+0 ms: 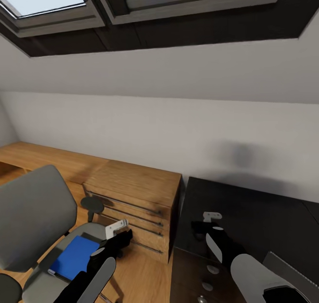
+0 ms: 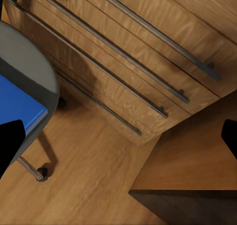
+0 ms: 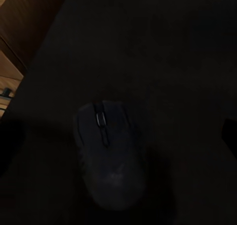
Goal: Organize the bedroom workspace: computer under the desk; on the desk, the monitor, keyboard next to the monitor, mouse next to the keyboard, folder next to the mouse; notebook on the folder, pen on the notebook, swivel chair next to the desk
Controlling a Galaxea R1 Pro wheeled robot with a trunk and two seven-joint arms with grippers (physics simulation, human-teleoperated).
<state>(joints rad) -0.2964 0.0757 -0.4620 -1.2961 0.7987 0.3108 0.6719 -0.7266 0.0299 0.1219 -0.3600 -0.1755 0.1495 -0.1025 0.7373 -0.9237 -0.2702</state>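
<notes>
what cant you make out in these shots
- Folder: near corner hidden by the left arm, head view.
- Mouse: very dark against the black desk, right wrist view.
- Right claw: whether open or shut, head view.
- Chair: cut off by the edge.

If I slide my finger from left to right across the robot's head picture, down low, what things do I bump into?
swivel chair → folder on its seat → left gripper → wooden drawer chest → right gripper → desk

Black desk (image 3: pixel 163 42), mouse (image 3: pixel 109 153); chair seat (image 1: pixel 91 231), folder (image 1: pixel 74 257)
</notes>
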